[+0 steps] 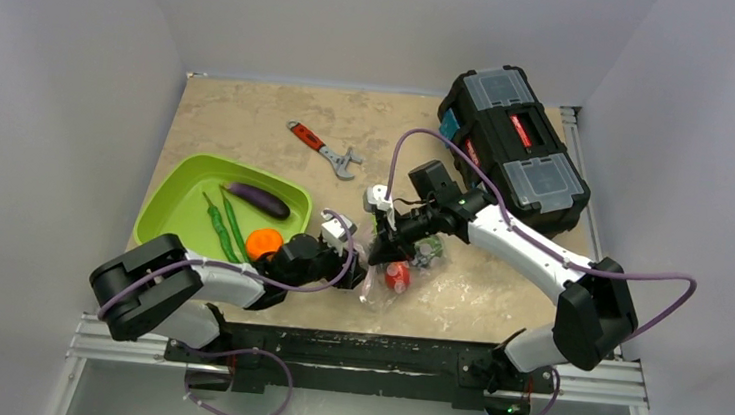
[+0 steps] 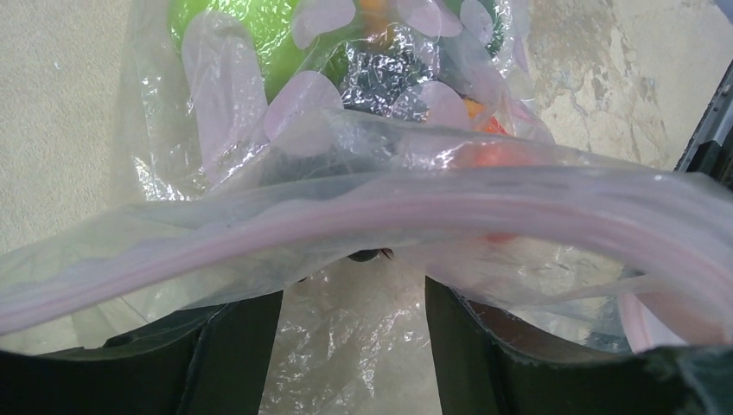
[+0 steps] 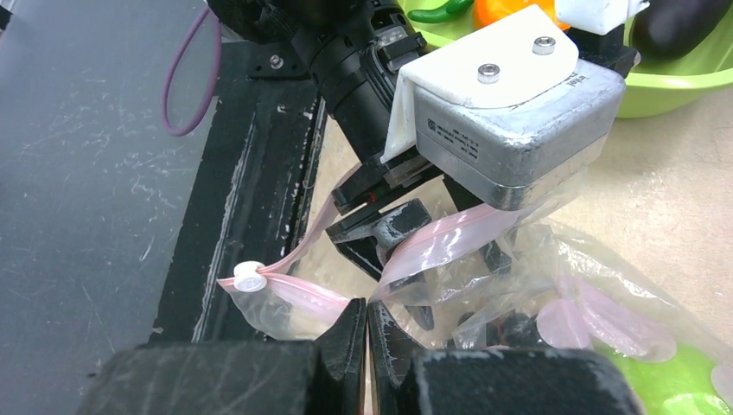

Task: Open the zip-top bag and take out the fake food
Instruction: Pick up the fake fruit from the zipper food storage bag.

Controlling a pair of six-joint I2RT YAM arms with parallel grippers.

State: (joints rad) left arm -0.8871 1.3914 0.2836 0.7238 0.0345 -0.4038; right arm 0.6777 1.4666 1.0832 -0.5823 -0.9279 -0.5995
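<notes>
One zip-top bag [image 1: 382, 287]: lay mid-table [image 1: 476, 297], near edge.
Bag contents: held red piece [image 1: 398, 276].
Green tray [image 1: 170, 185]: held eggplant [image 1: 257, 199], pods [image 1: 224, 227], orange fruit [image 1: 262, 243].
Right gripper [image 3: 366, 324]: pinched bag edge.
Left gripper [image 1: 351, 258]: tips were hidden; cannot tell.

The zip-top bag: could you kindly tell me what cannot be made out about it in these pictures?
- Left wrist: fake food inside the zip-top bag, only coloured blurs behind crinkled plastic.
- Left wrist: left claw tips, hidden by the zip strip.
- Top external: bag mouth, covered by right claw; too small.
</notes>
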